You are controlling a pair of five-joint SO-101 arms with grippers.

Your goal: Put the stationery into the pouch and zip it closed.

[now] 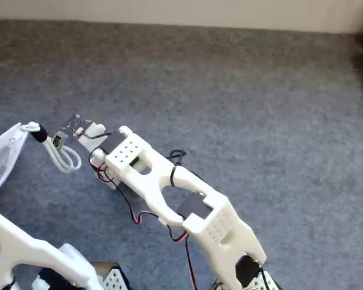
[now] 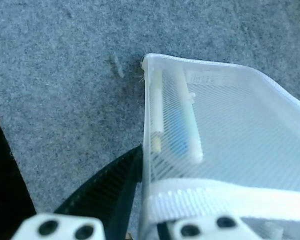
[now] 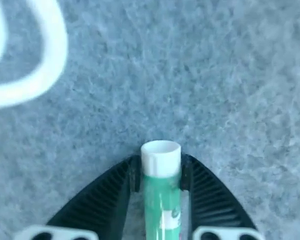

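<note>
The right gripper (image 3: pixel 160 167) pinches a green glue stick with a white cap (image 3: pixel 160 200) between its black fingers, low over the grey carpeted surface (image 1: pixel 260 90), left of centre in the high view. The white mesh pouch (image 1: pixel 1 158) lies at the left edge, its white cord loop (image 1: pixel 68 158) trailing toward that gripper. The left gripper (image 2: pixel 145 167) looks clamped on the pouch's rim, with pale pens (image 2: pixel 187 115) inside. Loading seems to be under way; next the stick needs carrying to the pouch's mouth and a clean release.
</note>
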